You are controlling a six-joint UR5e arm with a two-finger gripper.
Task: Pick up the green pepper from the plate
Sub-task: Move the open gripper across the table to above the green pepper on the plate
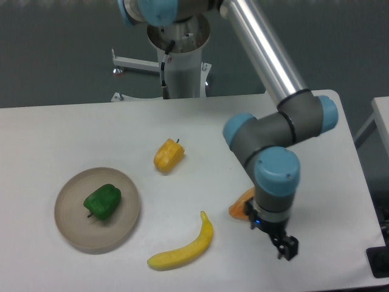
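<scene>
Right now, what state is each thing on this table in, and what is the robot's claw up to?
green pepper: lying on the plate, untouched.
plate: flat on the table, holding only the pepper.
yellow-orange pepper: on its side on the table.
banana: flat on the table, beside the plate.
orange item: partly hidden behind the arm.
gripper: far from the plate, holding nothing visible; open.

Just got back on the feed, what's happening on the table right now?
The arm's gripper hangs over the right side of the table, far from the green pepper, and looks empty. The pepper lies untouched on the plate at the left. A yellow-orange pepper and a banana lie between them, and something orange shows partly hidden behind the arm. The gripper is open.
</scene>
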